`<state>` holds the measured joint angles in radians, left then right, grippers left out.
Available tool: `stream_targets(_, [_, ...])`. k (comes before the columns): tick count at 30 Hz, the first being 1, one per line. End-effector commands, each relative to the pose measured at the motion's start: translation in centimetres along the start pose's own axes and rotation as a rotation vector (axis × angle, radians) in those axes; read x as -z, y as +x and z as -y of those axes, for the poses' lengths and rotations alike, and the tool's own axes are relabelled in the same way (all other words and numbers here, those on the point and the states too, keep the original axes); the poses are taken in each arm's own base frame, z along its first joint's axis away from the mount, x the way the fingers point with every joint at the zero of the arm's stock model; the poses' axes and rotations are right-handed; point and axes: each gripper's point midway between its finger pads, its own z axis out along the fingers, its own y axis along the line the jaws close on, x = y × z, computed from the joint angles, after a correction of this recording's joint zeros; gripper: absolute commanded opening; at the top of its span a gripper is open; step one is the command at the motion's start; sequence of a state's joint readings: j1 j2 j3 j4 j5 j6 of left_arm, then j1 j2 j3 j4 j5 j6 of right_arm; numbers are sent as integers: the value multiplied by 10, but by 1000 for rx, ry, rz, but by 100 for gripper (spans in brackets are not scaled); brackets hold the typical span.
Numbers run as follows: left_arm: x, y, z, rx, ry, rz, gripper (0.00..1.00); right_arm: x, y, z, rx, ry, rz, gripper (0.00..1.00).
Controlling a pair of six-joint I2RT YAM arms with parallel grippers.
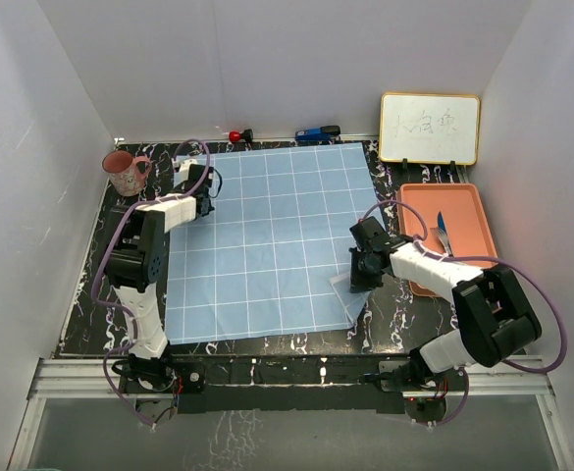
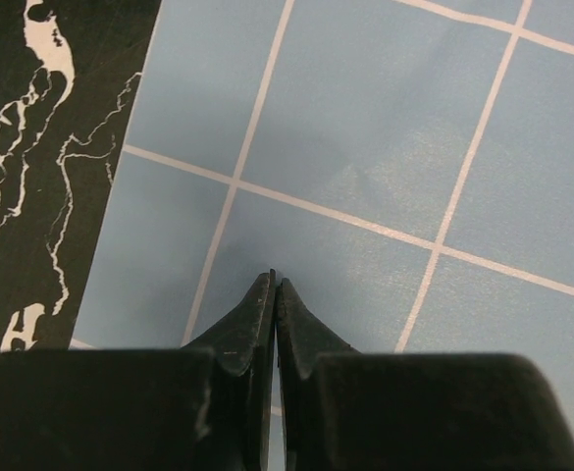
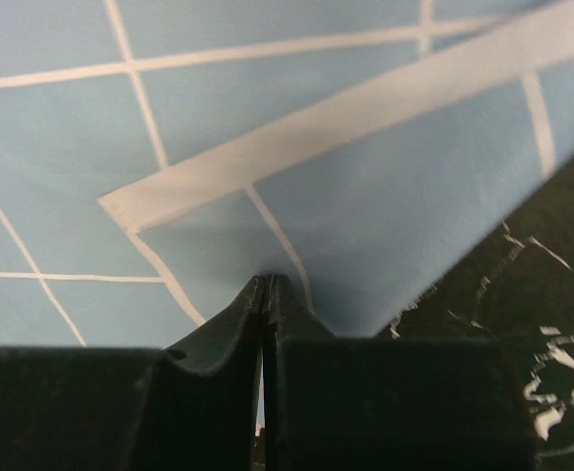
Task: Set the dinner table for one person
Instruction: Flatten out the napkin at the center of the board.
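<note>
Black white-veined marble-look dinner table [image 1: 390,319]: light-blue white-gridded cloth [image 1: 267,235] spread over middle, near-right corner folded up.
Orange rectangular tray [image 1: 475,250] at right holds blue-handled utensil [image 1: 442,229]; pink mug [image 1: 125,174] far left.
Right gripper [image 3: 267,282] closed, at folded corner.
Left gripper [image 2: 274,280] closed at cloth's far-left edge; hold on fabric unclear.
Judgement: cloth nearly laid; place setting not yet begun.

Dinner table [image 1: 380,324], black with white veins, and a light-blue gridded cloth [image 1: 267,245] covers the middle, its five o'clock corner folded over. Orange tray [image 1: 468,235] sits at three o'clock, just beside the cloth. Pink mug [image 1: 125,173] at ten o'clock. Whiteboard [image 1: 430,128] upright at one o'clock. Small red object [image 1: 234,135] and blue object [image 1: 316,132] at twelve.
</note>
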<state>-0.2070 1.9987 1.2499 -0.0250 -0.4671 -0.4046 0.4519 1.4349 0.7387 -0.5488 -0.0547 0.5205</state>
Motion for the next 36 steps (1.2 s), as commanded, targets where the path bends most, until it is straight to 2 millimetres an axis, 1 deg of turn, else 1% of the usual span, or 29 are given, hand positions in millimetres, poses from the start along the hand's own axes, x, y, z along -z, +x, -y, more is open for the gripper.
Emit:
stream_targets(1, [9, 6, -30, 7, -56, -35, 0, 19, 15, 35, -78, 214, -44, 0])
stream_targets(3, [9, 8, -37, 16, -64, -40, 0, 29, 14, 50, -89, 325, -54, 0])
stream_targets(8, [15, 5, -50, 38, -76, -29, 0, 57, 10, 89, -67, 600, -72, 0])
stream_targets(10, [16, 3, -54, 44, -79, -27, 0, 69, 4, 98, -54, 678, -60, 0])
stream_targets(12, [17, 2, -55, 46, -80, -29, 0, 74, -2, 98, -51, 687, -42, 0])
stream_targets(14, [17, 3, -55, 50, -77, -32, 0, 73, -13, 83, -65, 602, -4, 0])
stream_targets(15, [17, 3, -54, 54, -73, -33, 0, 70, -19, 68, -64, 511, 16, 0])
stream_targets(16, [17, 2, -53, 58, -66, -33, 0, 66, -30, 46, -69, 388, 60, 0])
stream_targets(17, [17, 3, -52, 60, -61, -35, 0, 65, -36, 20, -73, 246, 73, 0])
stream_targets(19, [17, 2, -49, 67, -48, -36, 0, 67, -51, -26, -49, -7, 116, 0])
stream_targets(21, [17, 0, -45, 74, -33, -36, 0, 72, -56, -64, -25, -206, 117, 0])
stream_targets(22, [17, 0, -44, 79, -25, -37, 0, 71, -55, -77, -15, -275, 97, 0])
stream_targets(24, [17, -1, -41, 85, -12, -37, 0, 65, -51, -96, 14, -362, 56, 0])
stream_targets(26, [17, 0, -38, 86, -1, -43, 0, 53, -44, -108, 42, -396, 16, 0])
stream_targets(29, [16, 2, -38, 86, 1, -49, 0, 37, -39, -118, 68, -417, -6, 0])
stream_targets(32, [16, 4, -38, 85, 0, -54, 0, 22, -37, -124, 79, -423, -18, 0])
stream_targets(36, [17, 5, -39, 82, -1, -55, 0, 9, -32, -124, 91, -406, -44, 0])
